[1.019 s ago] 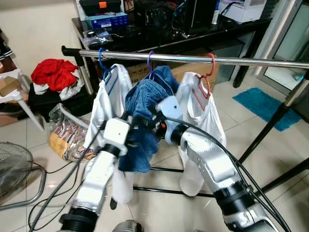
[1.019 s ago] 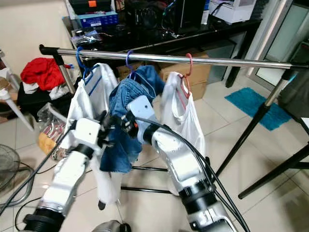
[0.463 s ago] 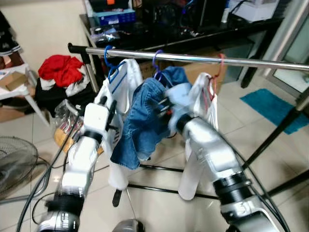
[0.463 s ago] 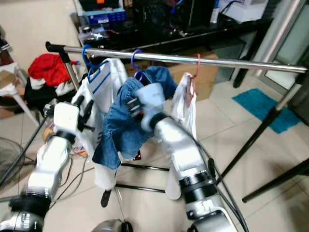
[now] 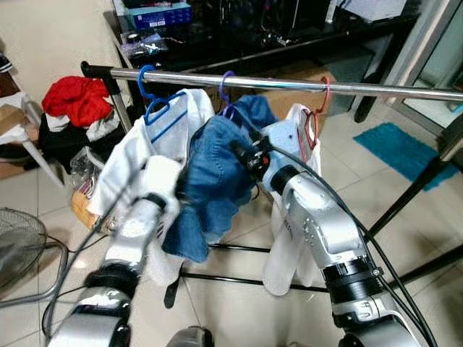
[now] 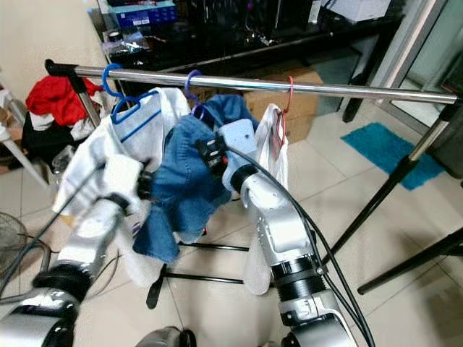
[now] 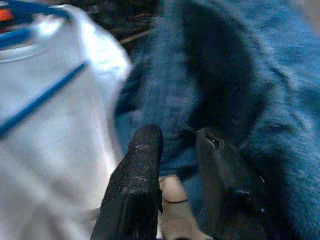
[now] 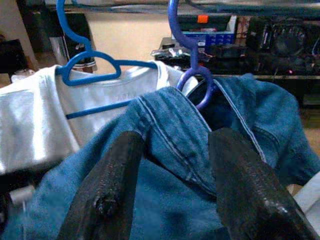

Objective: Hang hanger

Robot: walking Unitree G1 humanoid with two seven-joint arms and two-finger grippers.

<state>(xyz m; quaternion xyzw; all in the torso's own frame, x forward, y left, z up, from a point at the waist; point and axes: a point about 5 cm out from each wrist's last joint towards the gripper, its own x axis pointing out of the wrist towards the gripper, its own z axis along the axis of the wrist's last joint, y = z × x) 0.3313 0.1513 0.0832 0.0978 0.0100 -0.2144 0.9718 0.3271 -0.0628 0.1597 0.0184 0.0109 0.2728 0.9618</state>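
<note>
A blue denim garment hangs on a purple hanger, hooked over the silver rail. My right gripper is open at the denim collar, one finger on each side of the fold, just under the purple hook. In the head view its black fingers press into the denim. My left gripper is held against the denim's left side beside the white shirt, its fingers slightly apart with nothing between them. The shirt hangs on a blue hanger.
A white garment on a red hanger hangs right of the denim. Behind the rail stands a black desk with electronics. Red clothes lie at the left, a fan is lower left, and black rack legs slant at the right.
My left arm has swung right from in front of the white shirt to the denim's side. The right gripper stays at the collar. The camera has shifted a little.
</note>
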